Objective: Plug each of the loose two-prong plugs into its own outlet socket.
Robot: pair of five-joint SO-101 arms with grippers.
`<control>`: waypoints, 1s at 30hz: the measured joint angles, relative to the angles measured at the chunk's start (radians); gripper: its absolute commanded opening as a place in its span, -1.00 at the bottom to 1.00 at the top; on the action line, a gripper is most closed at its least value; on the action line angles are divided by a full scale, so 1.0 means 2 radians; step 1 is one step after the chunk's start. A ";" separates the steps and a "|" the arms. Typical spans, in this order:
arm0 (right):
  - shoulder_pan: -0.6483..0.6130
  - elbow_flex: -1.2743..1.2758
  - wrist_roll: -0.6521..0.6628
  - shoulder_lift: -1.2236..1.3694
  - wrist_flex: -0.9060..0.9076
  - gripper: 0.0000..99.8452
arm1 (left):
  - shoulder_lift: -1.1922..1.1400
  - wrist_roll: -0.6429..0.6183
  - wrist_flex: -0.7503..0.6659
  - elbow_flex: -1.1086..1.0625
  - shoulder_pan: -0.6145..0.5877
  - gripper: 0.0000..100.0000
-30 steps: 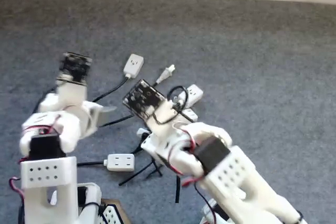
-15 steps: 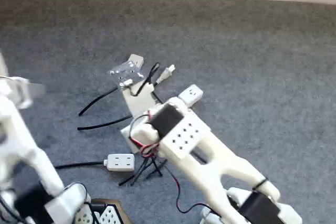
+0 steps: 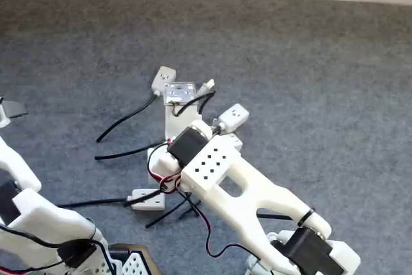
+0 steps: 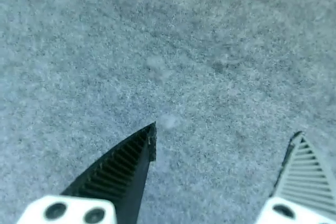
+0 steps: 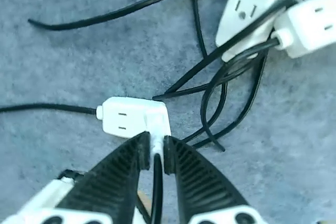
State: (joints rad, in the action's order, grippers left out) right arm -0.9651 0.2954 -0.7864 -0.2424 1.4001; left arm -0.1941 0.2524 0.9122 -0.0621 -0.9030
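- Two spread jaws of the left gripper (image 4: 226, 131) hang over bare grey carpet (image 4: 157, 35).
- Right gripper (image 5: 155, 141) is clenched on what looks like a black-corded plug (image 5: 155, 147), above the white outlet block (image 5: 128, 116).
- Risk, I judge: the unanchored block slides or tangled cords (image 5: 226, 87) drag, so prongs miss the slots.

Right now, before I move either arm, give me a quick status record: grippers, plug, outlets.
left gripper: open, above bare grey carpet
right gripper: shut on a black cord, tips above a white outlet block
second outlet, third outlet: close together, among tangled cords
loose plug: white, lying on the carpet, unplugged
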 measured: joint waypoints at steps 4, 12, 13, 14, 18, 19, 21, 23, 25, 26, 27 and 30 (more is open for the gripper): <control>0.000 0.000 -0.068 0.000 0.000 -0.99 | 0.000 0.000 0.000 0.001 0.000 -0.25; -0.009 0.000 -0.117 0.007 0.000 -0.99 | 0.000 0.002 0.000 0.001 0.000 -0.25; -0.015 0.000 -0.121 0.007 0.000 -0.99 | 0.000 0.002 0.000 0.001 0.000 -0.25; -0.022 0.000 -0.124 0.007 0.000 -0.99 | 0.000 0.002 0.000 0.001 0.000 -0.25; -0.048 0.000 -0.127 0.007 0.000 -0.99 | 0.000 0.002 -0.002 0.001 0.000 -0.25; -0.053 0.000 -0.127 0.007 0.000 -0.99 | 0.000 0.002 -0.007 0.001 0.000 -0.25; -0.058 0.000 -0.127 0.007 0.000 -0.99 | 0.000 0.002 -0.015 0.001 0.000 -0.25; -0.059 0.000 -0.127 0.007 0.000 -0.99 | 0.000 0.002 -0.018 0.001 0.000 -0.25; -0.059 0.000 -0.127 0.007 0.000 -0.99 | 0.000 0.002 -0.018 0.001 0.000 -0.25; -0.059 0.002 -0.127 0.007 0.000 -0.99 | 0.000 0.002 -0.018 0.001 0.000 -0.25; -0.059 0.007 -0.127 0.007 0.000 -0.99 | 0.000 0.002 -0.018 0.001 0.000 -0.25; -0.059 0.024 -0.127 0.007 -0.006 -0.99 | 0.000 0.002 -0.018 0.001 0.000 -0.25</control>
State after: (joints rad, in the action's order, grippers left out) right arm -1.0833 0.3429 -1.0395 -0.2286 1.3878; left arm -0.1941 0.2570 0.8753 -0.0606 -0.9030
